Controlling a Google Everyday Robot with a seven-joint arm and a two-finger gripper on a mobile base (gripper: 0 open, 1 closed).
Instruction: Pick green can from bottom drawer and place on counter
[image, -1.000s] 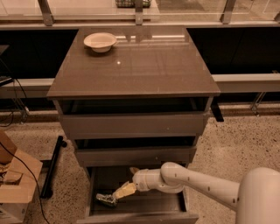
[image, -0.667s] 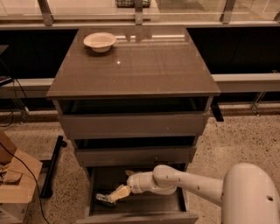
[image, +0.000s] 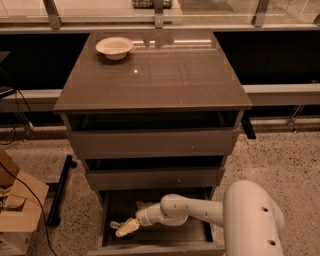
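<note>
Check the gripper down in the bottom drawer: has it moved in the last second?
Yes. The gripper has slid slightly left, nearer the left wall of the bottom drawer, moving down toward its floor.

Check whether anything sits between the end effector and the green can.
Nothing visible does. The end effector is down in the bottom drawer, right beside the green can at the drawer's left side, with no object between them.

Speckled terrazzo floor (image: 280, 165), pale ledge (image: 280, 92)
</note>
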